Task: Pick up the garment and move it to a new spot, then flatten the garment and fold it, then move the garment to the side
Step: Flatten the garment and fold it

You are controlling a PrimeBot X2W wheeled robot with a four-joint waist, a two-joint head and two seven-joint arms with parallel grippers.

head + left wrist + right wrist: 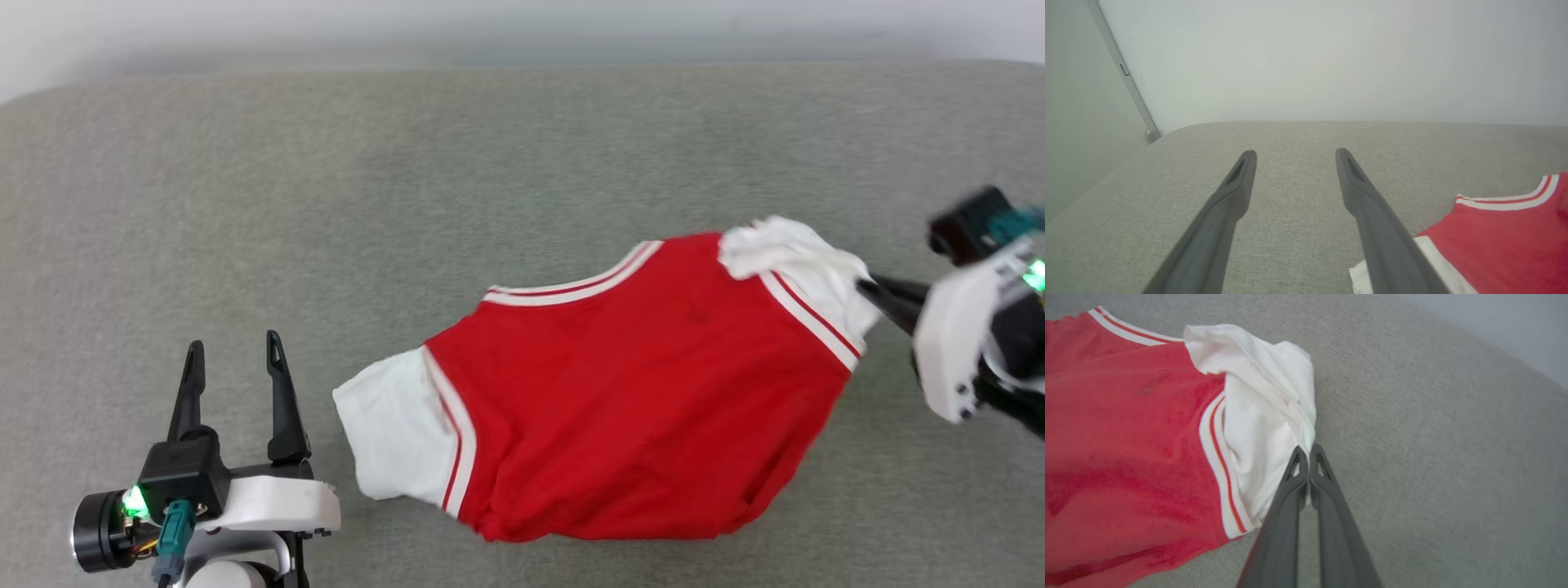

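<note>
The garment [637,392], a red shirt with white sleeves and striped trim, lies rumpled on the grey cushion, plain red side up. My right gripper [865,286] reaches in from the right and is shut on the edge of the garment's right white sleeve [1274,412], which bunches toward the fingertips. In the right wrist view the gripper [1307,448] has its two dark fingers pressed together with white cloth between them. My left gripper [233,347] stands open at the lower left, a short way left of the other white sleeve [392,433]. In the left wrist view the gripper [1295,154] has nothing between its fingers, and the garment [1498,232] shows at the lower right.
The grey fabric surface [408,204] stretches wide behind and to the left of the garment. A pale wall [1331,57] rises behind its far edge, with a thin metal rail [1122,69] at the left corner.
</note>
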